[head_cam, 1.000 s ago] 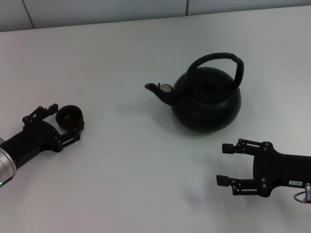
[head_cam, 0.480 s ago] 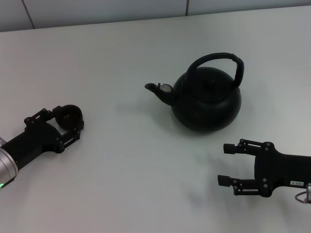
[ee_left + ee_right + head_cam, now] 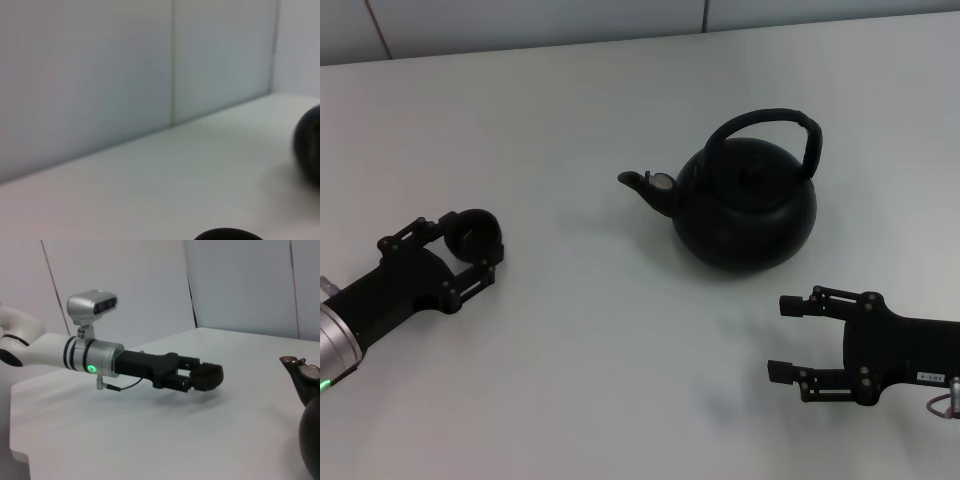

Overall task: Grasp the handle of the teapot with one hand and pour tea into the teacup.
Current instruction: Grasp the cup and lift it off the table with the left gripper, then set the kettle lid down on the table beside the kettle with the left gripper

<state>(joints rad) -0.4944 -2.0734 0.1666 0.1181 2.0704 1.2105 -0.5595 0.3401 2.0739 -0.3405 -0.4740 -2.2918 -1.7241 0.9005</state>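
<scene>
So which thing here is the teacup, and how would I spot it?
Start at the big black teapot mid-table and follow its spout toward the robot's left. The teacup is the tiny dark round cup between the jaws of the left gripper, far smaller than the pot, with no handle.

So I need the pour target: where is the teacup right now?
In the head view the teacup is at the table's left side, held in the left tool, well left of the teapot's spout.

Upright black teapot (image 3: 745,205), arched handle (image 3: 770,130) — small dark teacup (image 3: 473,233) well apart.
</scene>
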